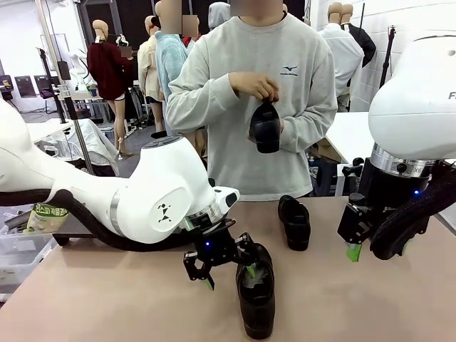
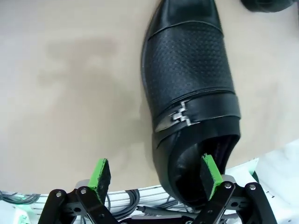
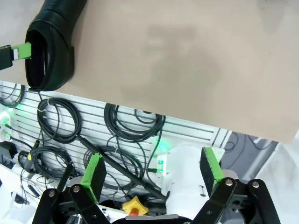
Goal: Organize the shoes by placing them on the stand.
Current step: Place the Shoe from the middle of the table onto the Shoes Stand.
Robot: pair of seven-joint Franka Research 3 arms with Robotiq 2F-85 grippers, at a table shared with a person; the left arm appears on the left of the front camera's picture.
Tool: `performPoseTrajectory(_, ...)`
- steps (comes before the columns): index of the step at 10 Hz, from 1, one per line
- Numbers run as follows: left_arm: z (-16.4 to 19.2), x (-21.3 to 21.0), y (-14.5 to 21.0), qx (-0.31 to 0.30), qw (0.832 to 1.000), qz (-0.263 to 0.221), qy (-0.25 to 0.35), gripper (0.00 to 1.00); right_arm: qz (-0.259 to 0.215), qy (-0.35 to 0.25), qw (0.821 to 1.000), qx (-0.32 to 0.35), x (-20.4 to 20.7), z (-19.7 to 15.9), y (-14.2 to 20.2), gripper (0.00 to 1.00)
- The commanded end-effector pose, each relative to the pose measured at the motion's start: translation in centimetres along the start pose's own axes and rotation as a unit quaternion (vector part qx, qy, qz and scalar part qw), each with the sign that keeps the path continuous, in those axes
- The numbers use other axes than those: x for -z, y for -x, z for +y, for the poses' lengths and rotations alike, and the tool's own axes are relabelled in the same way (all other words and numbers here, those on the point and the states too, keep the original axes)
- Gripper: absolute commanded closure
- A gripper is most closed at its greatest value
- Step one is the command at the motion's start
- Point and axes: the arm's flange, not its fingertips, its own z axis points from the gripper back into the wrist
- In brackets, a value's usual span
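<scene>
Beige tabletop [image 1: 92, 299], person [image 1: 249, 78] standing at its far edge. Nearest shoe [image 1: 256, 303] sits at 6 o'clock in front view, black with a metal strap buckle, heel opening by the tabletop's edge. Left hand [image 1: 228, 274] is on it: jaws apart, one green pad [image 2: 211, 172] inside the heel opening, the other outside over bare tabletop, not clamped. Right hand [image 1: 370, 246] at 3 o'clock, jaws apart, empty, hanging well above the tabletop; its wrist view looks past the tabletop edge at cables [image 3: 60, 116]. Second shoe [image 1: 294, 221] lies at 1 o'clock of the nearest, apart from it. Third shoe [image 1: 265, 127] at 12 o'clock, held by the person at chest height.
</scene>
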Motion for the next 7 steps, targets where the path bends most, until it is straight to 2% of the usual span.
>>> performPoseTrajectory(1, -0.1, 0.7, -0.4, 0.001, 1.0, 0.012, -0.001, 0.0, 0.001, -0.007, 1.0, 0.006, 0.1, 0.3, 0.1, 0.0)
performPoseTrajectory(4, -0.5, 2.6, -0.4, -0.005, 0.999, 0.045, -0.021, 0.0, 0.001, -0.007, 1.0, 0.006, 0.1, 0.3, 0.1, 0.0)
performPoseTrajectory(5, -0.7, 3.0, -0.5, 0.004, 0.999, 0.047, -0.025, 0.04, 0.001, -0.007, 1.0, 0.006, 0.1, 0.3, 0.1, 0.0)
performPoseTrajectory(7, -1.5, 3.3, -0.2, 0.017, 0.998, 0.057, -0.033, 0.24, 0.001, -0.007, 1.0, 0.006, 0.1, 0.3, 0.1, 0.0)
